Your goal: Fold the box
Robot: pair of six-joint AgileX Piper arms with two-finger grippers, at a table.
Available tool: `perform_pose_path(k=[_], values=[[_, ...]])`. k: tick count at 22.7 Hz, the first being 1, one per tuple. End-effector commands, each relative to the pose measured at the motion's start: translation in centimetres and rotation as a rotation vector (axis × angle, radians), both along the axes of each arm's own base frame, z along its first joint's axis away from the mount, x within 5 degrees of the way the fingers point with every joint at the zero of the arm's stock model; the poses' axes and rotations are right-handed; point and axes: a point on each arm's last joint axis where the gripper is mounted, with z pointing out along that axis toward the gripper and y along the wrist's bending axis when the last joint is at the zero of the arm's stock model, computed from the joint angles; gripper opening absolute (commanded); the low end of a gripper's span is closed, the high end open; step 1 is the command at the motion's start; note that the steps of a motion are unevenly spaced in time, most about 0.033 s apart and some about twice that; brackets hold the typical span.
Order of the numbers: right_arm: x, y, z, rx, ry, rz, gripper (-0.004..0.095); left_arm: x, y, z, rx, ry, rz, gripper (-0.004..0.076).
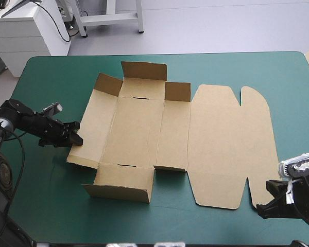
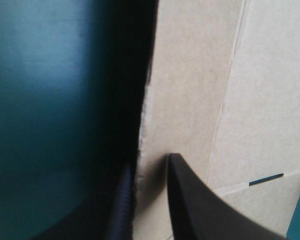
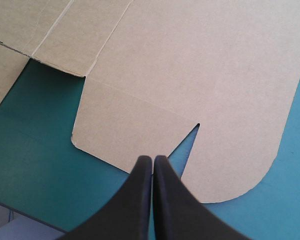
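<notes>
High view: the box (image 1: 144, 128) lay mid-surface (image 1: 221, 72), mostly flat with a few short flaps raised. The board looked light and stiff, likely to hinge at its scores, best taken by a panel edge. Left wrist view: left pincer (image 2: 147, 162) closing on the box's left panel edge. Right wrist view: right pincer (image 3: 153, 159) closed, empty, tips well above the lid flap's edge beside the notch.

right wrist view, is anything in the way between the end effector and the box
Nothing visible stands in the way. The right end effector, its fingers shut, is well above the edge of the box, which lies flat ahead of it. Only bare teal-green cover shows beside it.
</notes>
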Motion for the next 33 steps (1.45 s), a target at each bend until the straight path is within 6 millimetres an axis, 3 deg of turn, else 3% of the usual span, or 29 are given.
perform_pose_path(k=[1,8,15,18,24,26,30,33], values=[[0.2,0.0,0.7,0.013,-0.033,-0.009,-0.0002,-0.6,-1.0,2.3,-0.087,-0.002,-0.03,-0.0004],[0.1,0.0,0.7,0.024,-0.027,-0.01,-0.0002,-0.5,-0.9,2.5,-0.079,-0.011,-0.033,-0.0008],[0.1,0.1,0.7,0.031,-0.022,-0.008,-0.0002,1.0,-0.2,4.2,-0.003,-0.127,-0.01,-0.0003],[0.1,0.1,0.7,0.032,-0.021,-0.008,-0.0002,1.1,0.4,4.5,0.076,-0.13,-0.038,0.0102],[0.1,0.1,0.7,0.032,-0.021,-0.008,-0.0002,1.2,0.7,4.4,0.105,-0.118,0.004,0.039],[0.1,0.1,0.7,0.032,-0.021,-0.008,-0.0002,1.2,0.8,4.4,0.111,-0.12,0.0,0.0394],[0.1,0.1,0.7,0.032,-0.021,-0.007,-0.0002,1.8,2.6,5.5,0.333,-0.167,-0.03,0.0394],[0.1,0.2,0.7,0.036,-0.019,-0.005,-0.0002,1.9,2.9,5.7,0.353,-0.143,0.022,0.0394]])
